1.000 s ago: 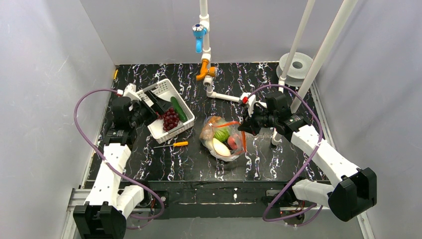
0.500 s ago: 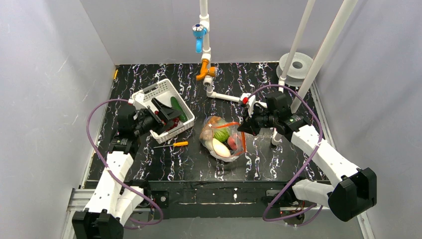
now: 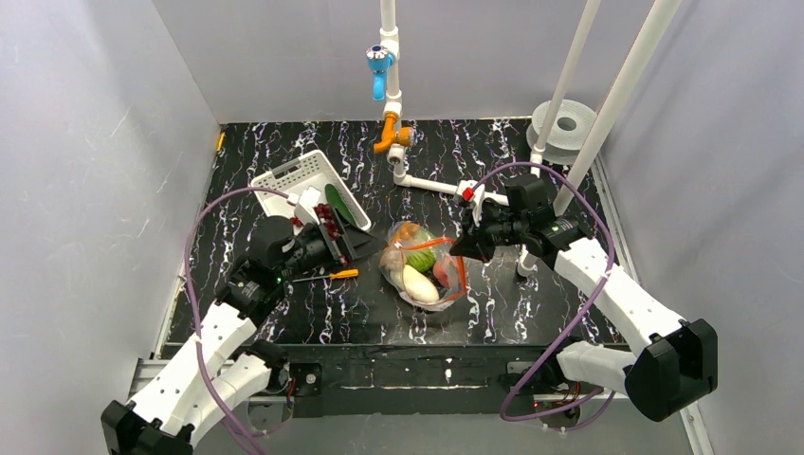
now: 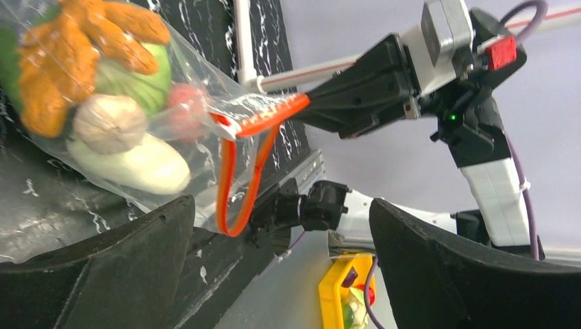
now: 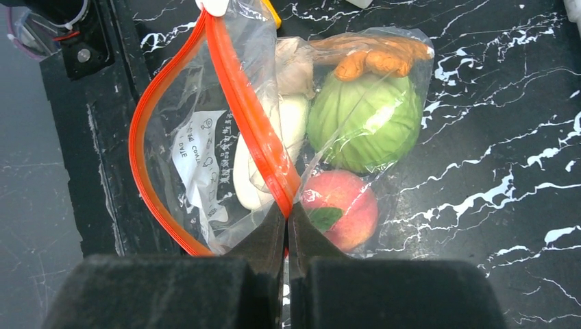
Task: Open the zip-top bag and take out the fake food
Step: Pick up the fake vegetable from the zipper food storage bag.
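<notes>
The right pincer [image 5: 288,209] is pressed together on the orange-red zip strip [image 5: 246,116], pinching one lip of the zip-top bag [image 5: 199,157] right at its fingertips. That seems to be the reason for the hold: with this lip pinned and raised, the other lip sags away to one side of the fingertips and the mouth stands open as a loop instead of falling flat. The body of the bag lies on the black marbled table [image 3: 313,313] just ahead of and below the right pincer, probably kept there by the weight of the fake food still inside. A green round vegetable [image 5: 363,123] and an orange piece [image 5: 373,58] lie farthest from the fingertips. A peach [image 5: 339,209] sits just beside them, and a white egg-shaped piece [image 5: 248,185] lies behind the strip. The left pincer [image 4: 279,212] is spread wide and holds nothing. It faces the bag from the opposite side, so the hanging loop of the strip falls between its two fingers in its own view, with the right pincer beyond. This looks like a line-up for reaching through the mouth. Behind the left pincer, away from the bag, is a white basket [image 3: 294,175] holding a cucumber [image 3: 339,204] and a grape bunch [image 3: 328,220]. Both seem to be already out, which suggests the basket is where removed pieces go. A small orange-handled tool [image 3: 343,274] lies just beside the left pincer, untouched.
</notes>
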You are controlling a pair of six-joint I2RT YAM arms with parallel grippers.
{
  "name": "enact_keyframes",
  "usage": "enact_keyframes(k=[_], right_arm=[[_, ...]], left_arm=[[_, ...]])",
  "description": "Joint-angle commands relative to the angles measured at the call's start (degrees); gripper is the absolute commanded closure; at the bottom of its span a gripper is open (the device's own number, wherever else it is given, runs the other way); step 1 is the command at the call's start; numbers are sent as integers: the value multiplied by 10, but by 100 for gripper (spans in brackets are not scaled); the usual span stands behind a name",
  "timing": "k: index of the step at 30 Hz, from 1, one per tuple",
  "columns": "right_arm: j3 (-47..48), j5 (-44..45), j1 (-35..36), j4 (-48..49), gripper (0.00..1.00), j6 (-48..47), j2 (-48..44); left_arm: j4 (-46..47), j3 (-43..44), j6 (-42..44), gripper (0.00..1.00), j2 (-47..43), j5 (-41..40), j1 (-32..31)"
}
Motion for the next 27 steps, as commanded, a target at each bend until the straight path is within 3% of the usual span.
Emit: enact_keyframes(k=[1, 13, 21, 27], right_arm=[[-5, -32, -1, 10, 99, 4, 5], [-4, -46, 12, 22, 99, 19, 24], [-6, -43, 17, 22, 99, 19, 26], [-7, -40, 18, 24, 99, 18, 26]], left_arm=[[-4, 25, -15, 2, -13, -64, -67], [-37, 68, -66, 2, 66, -293, -294], [-66, 98, -115, 2, 137, -421, -373], [-166, 157, -179, 2, 205, -508, -404]])
